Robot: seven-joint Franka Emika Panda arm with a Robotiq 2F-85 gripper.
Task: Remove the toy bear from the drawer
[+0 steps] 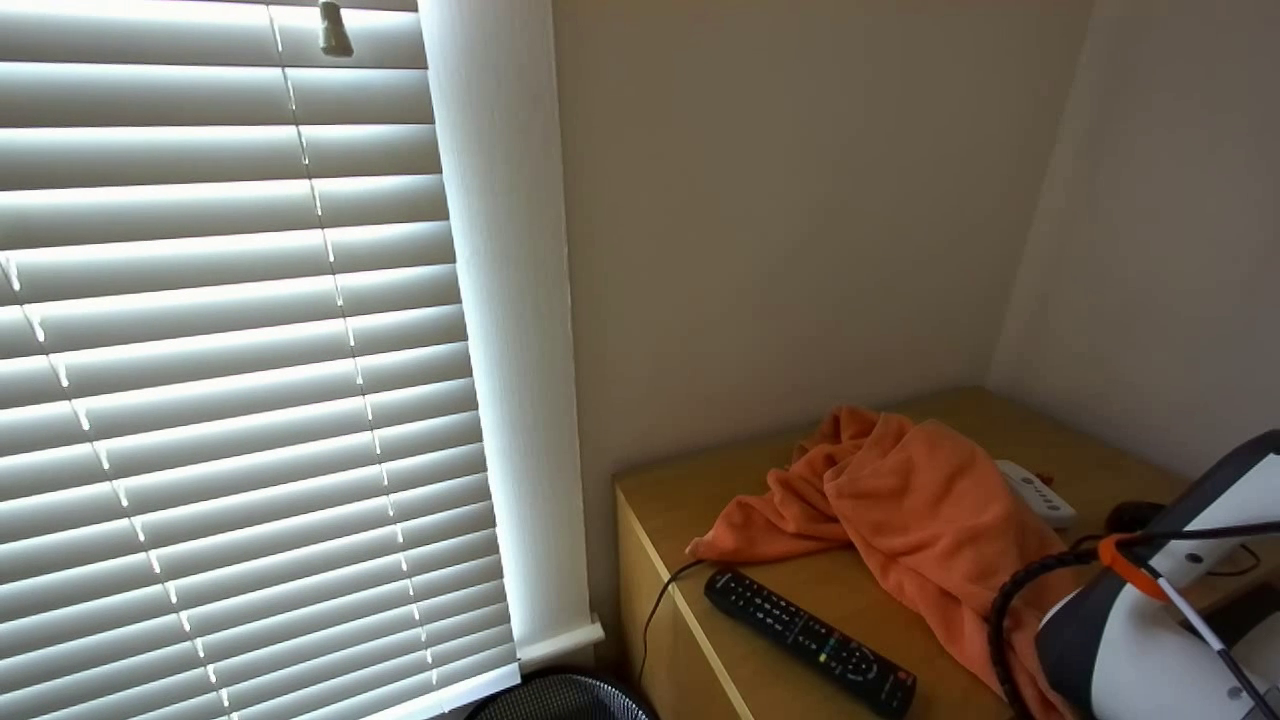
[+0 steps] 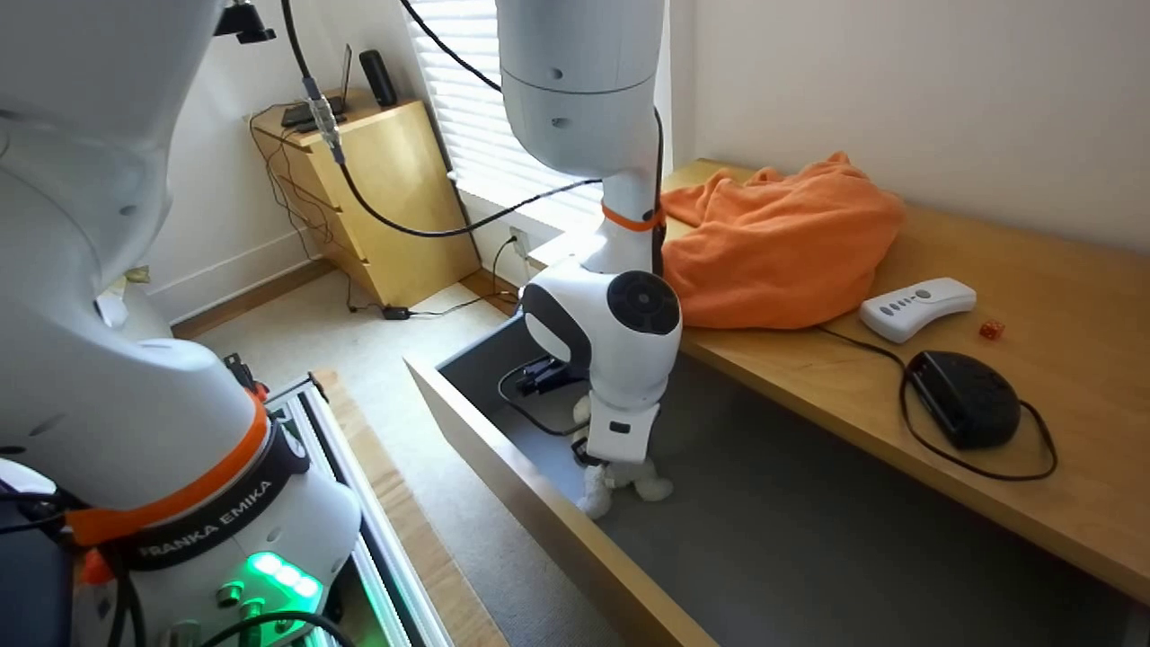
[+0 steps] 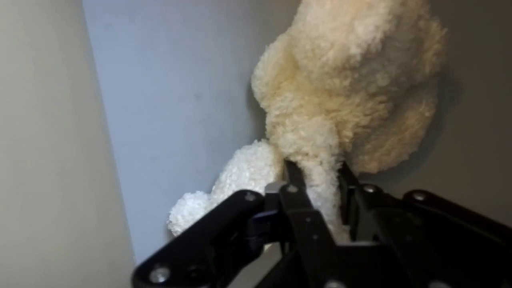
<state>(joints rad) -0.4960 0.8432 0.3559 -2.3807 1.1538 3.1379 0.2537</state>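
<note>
The toy bear (image 3: 348, 88) is inside the drawer (image 2: 809, 530), near its front panel, though much of the plush is out of sight. In an exterior view the wrist of the Panda arm (image 2: 620, 359) blocks the bear's middle, leaving two pale limbs visible below and a patch of plush at the side; whether the toy touches the drawer bottom cannot be told. In the wrist view the top edge crops the bear, its face is hidden, and the detail is soft.

The Robotiq gripper (image 3: 320, 176) is clamped on one slim limb, a finger against either side. Whether this is an arm or a leg is unclear, since its end disappears among the black linkages. The bear's bulk lies beyond the fingertips, and another white limb is just beside the finger on the picture's left.

In an exterior view the right edge cuts off the arm, and on the wooden dresser (image 2: 1042, 261) an orange cloth (image 1: 930, 500) partly covers a white remote control (image 1: 1040, 495) from sight. A black TV remote (image 1: 810, 640) lies near the cloth, reaching almost to the lower edge.
</note>
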